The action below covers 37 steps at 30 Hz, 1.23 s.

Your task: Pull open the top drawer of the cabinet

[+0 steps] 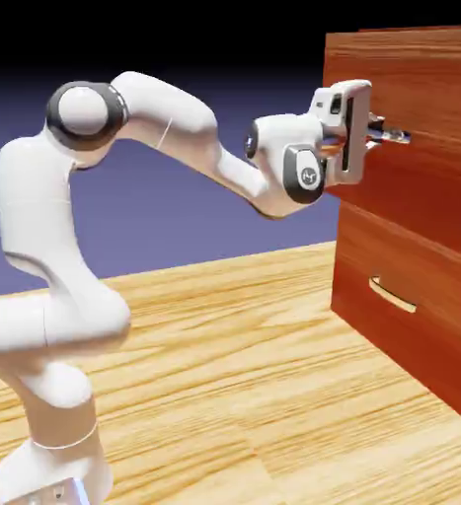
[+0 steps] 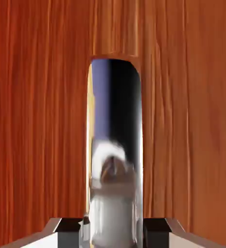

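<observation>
The gripper [image 1: 384, 132] reaches level to the cabinet [image 1: 422, 69], its jaws pinching the silver bar handle [image 2: 114, 145] of the top drawer [image 1: 431, 192]. That drawer front sits above the one with the curved pale handle [image 1: 393, 295].

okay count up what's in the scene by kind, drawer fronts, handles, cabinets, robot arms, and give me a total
Drawer fronts: 2, the top drawer and the lower drawer.
Handles: 2, the silver bar handle and the curved pale handle.
Cabinets: 1, the cabinet.
Robot arms: 1, with its gripper.
Total: 6.
</observation>
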{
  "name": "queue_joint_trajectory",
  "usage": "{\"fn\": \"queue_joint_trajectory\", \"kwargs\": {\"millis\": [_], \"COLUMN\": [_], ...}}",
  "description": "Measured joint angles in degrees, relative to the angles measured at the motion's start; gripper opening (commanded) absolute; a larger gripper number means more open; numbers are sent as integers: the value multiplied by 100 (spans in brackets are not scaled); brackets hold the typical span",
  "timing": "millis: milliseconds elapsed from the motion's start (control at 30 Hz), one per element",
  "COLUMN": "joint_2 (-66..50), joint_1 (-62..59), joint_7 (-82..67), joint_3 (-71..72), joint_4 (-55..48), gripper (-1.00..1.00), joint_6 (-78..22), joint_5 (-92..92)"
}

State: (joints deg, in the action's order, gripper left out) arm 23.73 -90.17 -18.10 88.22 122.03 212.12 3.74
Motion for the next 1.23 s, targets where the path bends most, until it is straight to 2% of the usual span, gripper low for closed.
{"fn": "queue_joint_trajectory", "kwargs": {"millis": [400,767,1000,1133,1167,1233], "joint_2": [346,1543,2178,2747,2785,2784], "joint_1": [2491,4774,3999,4786,4840,4838], "joint_7": [224,880,2569,2828,2839,2834], "joint_3": [-2367,-4599,-4512,-5284,-5334,-5334], "joint_4": [1268,2821,2796,3365,3401,3401], "gripper": [-100,-100,-100,-100,100,100], "joint_6": [165,70,266,61,43,46], "joint_5": [195,861,2277,2764,2793,2786]}}
